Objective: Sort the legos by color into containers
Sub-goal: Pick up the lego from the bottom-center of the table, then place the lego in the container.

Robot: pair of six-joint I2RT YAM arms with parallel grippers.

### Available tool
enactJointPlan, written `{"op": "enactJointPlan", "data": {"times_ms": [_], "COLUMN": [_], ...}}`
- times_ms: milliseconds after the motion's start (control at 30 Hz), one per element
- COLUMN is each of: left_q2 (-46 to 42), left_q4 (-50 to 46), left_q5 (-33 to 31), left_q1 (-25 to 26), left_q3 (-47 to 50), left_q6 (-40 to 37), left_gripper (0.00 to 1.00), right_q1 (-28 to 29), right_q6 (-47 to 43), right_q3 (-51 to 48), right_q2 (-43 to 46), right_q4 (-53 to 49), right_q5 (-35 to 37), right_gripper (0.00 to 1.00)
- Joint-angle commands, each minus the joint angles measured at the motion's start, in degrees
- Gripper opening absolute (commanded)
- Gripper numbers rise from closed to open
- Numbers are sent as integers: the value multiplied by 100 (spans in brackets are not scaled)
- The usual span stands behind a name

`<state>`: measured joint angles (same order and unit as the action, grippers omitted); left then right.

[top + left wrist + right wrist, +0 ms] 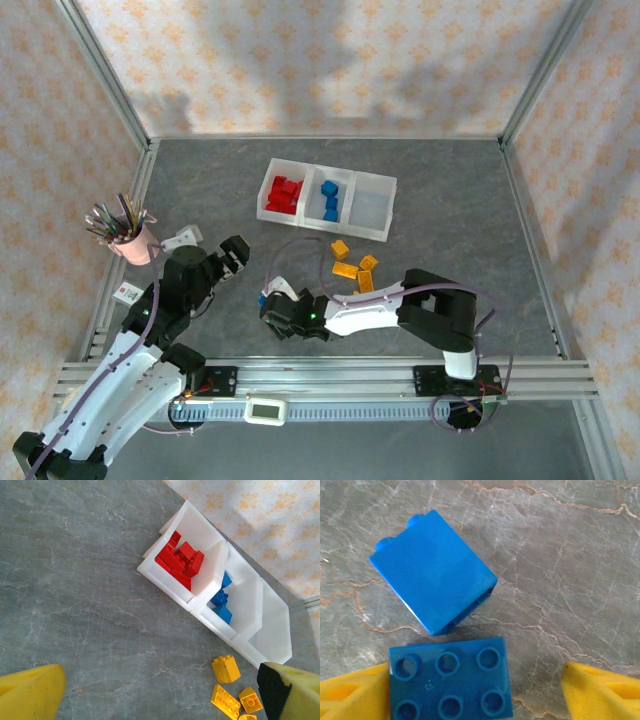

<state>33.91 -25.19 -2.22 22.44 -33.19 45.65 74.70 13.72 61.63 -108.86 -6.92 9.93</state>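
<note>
The containers stand as a white row of three bins at the table's middle back. Red legos fill the left bin, blue legos lie in the middle one, and the right bin holds nothing. Several yellow legos lie loose in front of the bins. My right gripper is open low over two blue legos. The flat one lies between its fingers, against the left finger and apart from the right. My left gripper is open over bare table, with yellow legos near its right finger.
A pink cup of pens stands at the left edge, with a small white object beside it. Metal frame rails and patterned walls close in the table on all sides.
</note>
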Motion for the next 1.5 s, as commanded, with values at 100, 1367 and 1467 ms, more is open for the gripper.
{"op": "enactJointPlan", "data": {"times_ms": [100, 1367, 1467], "left_q2": [10, 2082, 2327], "left_q4": [-30, 1968, 2099], "left_q5": [-51, 424, 459], "left_q1": [-46, -72, -83], "left_q3": [49, -955, -1055], "left_q6": [58, -611, -688], "left_gripper": [99, 99, 99], "right_q1": [-8, -3364, -3575], "right_q6": [48, -431, -431], "right_q3": [147, 2312, 2860], "right_q2": [-173, -196, -702], "right_q4": [122, -471, -592], "right_q5": [214, 114, 49], "right_gripper": [70, 44, 44]}}
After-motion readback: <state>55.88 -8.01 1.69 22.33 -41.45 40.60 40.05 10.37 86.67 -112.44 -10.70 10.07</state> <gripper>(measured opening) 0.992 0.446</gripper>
